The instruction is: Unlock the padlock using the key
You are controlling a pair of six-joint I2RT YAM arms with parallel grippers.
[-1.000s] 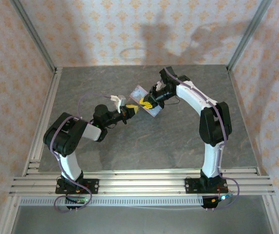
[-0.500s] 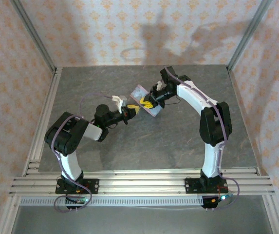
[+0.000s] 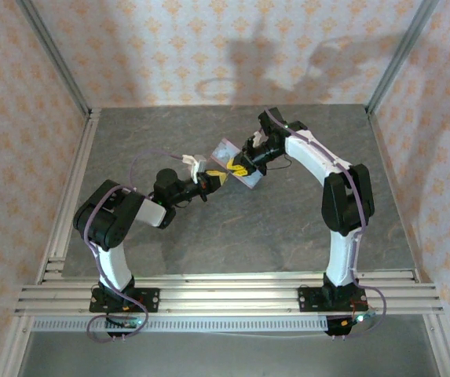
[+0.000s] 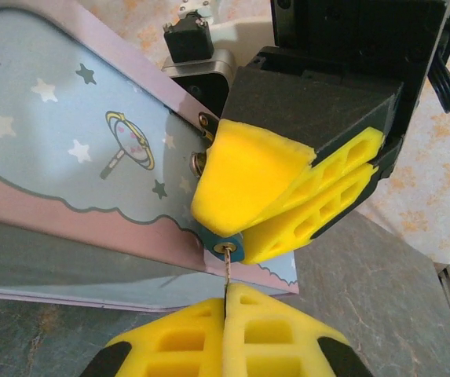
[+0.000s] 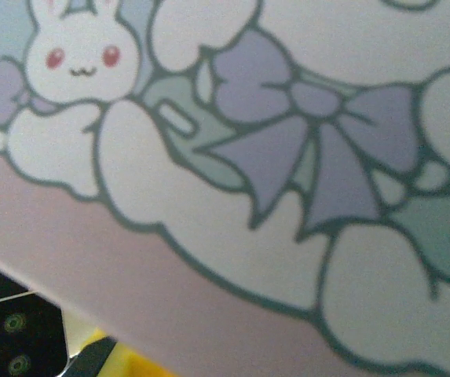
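My left claw is pinched shut on the key, tip at, maybe just inside, the padlock that my right claw clamps beside the tin box edge: turn not yet made, tight quarters, open table rightward.

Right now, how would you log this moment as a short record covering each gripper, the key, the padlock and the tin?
left gripper: shut on the key
right gripper: shut on the padlock
key: shaft meets the padlock's end face; depth cannot be told
padlock: at the tin's edge, mostly hidden by the fingers
tin: pastel, starred face, beside both grippers
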